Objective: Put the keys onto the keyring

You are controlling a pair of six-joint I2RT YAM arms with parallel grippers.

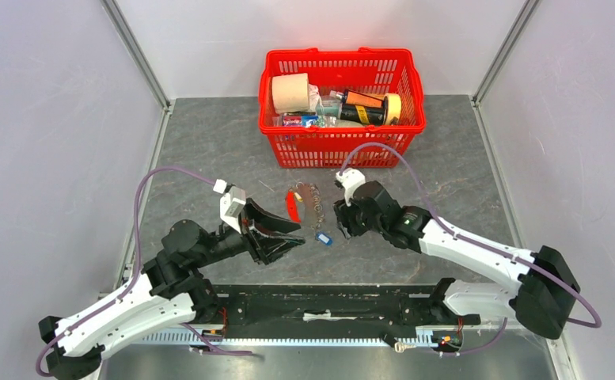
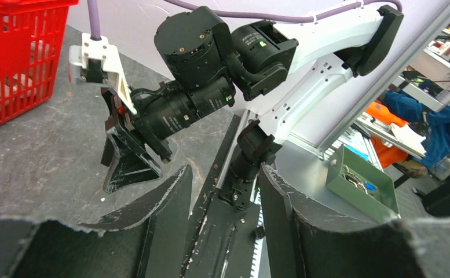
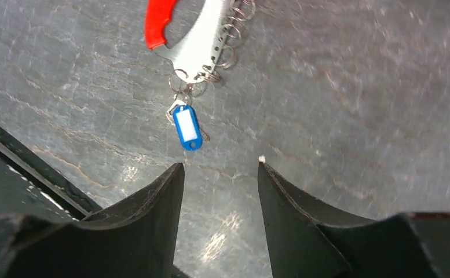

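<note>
The keyring (image 1: 304,202) lies on the grey table between my grippers. It is a red strap (image 3: 157,20) with a silvery plate and a row of small rings (image 3: 229,35). A blue-tagged key (image 3: 187,127) lies just below the rings, also seen in the top view (image 1: 324,237). I cannot tell whether it is linked to a ring. The black-headed key is out of view. My right gripper (image 3: 220,168) is open and empty, just short of the blue tag. My left gripper (image 1: 300,234) is open and empty to the left of the tag; its wrist view shows the right arm (image 2: 211,69).
A red basket (image 1: 343,146) holding a paper roll, tape and bottles stands at the back of the table. The black arm base rail (image 1: 328,305) runs along the near edge. A small silvery key-shaped piece (image 1: 401,346) lies on the front rail.
</note>
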